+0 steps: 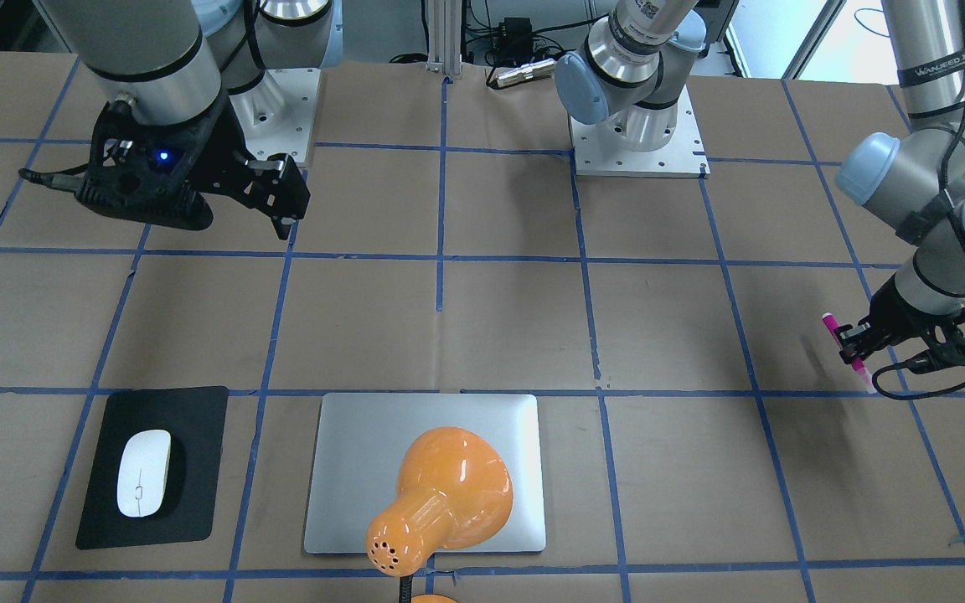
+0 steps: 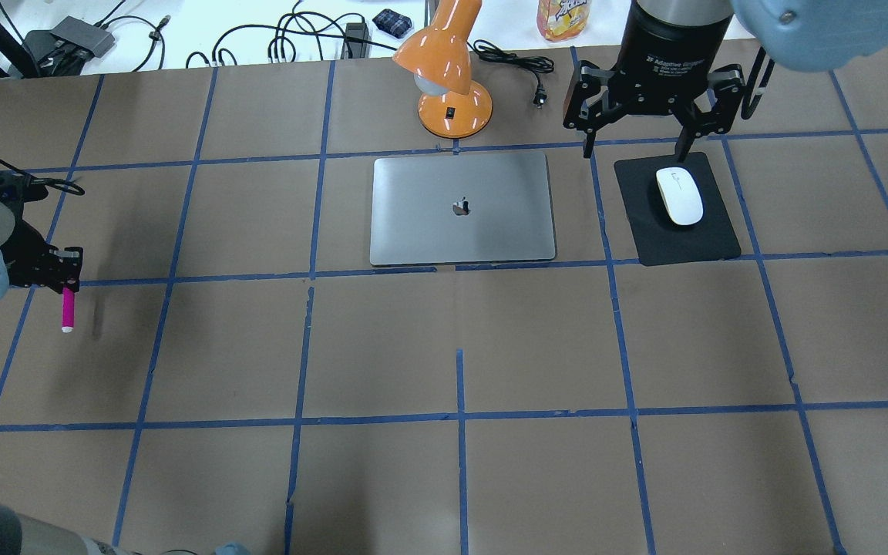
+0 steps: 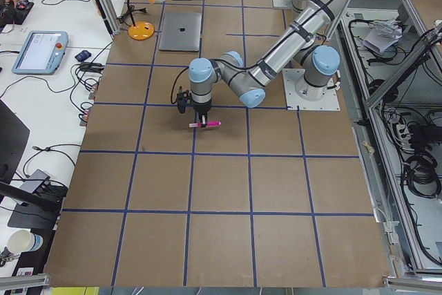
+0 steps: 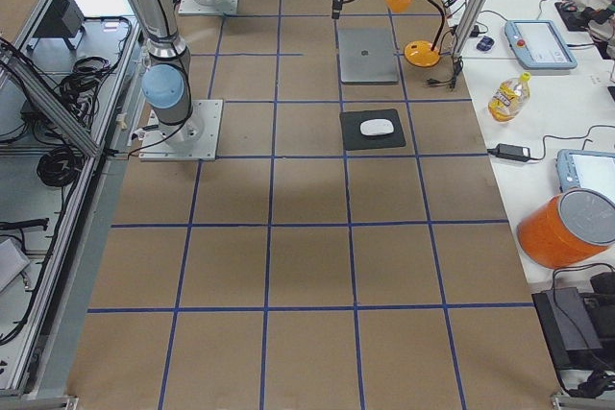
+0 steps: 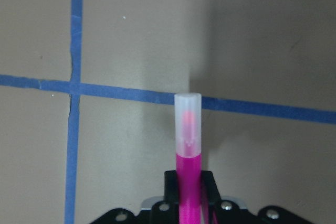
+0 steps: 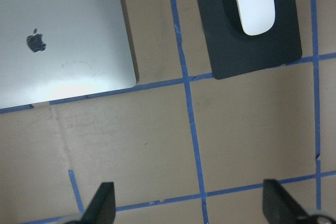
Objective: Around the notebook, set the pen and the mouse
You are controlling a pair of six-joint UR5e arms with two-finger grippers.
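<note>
at the table's (image 2: 382, 347) left end, well apart from the notebook (image 2: 428, 227), the left gripper (image 2: 66, 271) is clamped on the pen (image 2: 68, 308). it grips the magenta barrel near the capped end. the pen's long axis runs roughly front to back across the table, and the pale cap points away from the robot's side. the pen is held clear of the brown paper, its shadow lying apart from it. the left wrist view shows the barrel pinched between both fingers (image 5: 170, 182), with the cap sticking out over a blue tape line.

the mouse (image 2: 679, 195) lies on a black pad (image 2: 683, 243) to the right of the notebook, with one tape line between pad and notebook. its long axis runs parallel to the notebook's short sides, and the scroll-line end faces away from the robot. the right gripper (image 2: 635, 150) hovers high on the robot's side of the pad with fingers spread wide, holding nothing. an orange lamp (image 2: 452, 77) stands just beyond the notebook's far edge.
</note>
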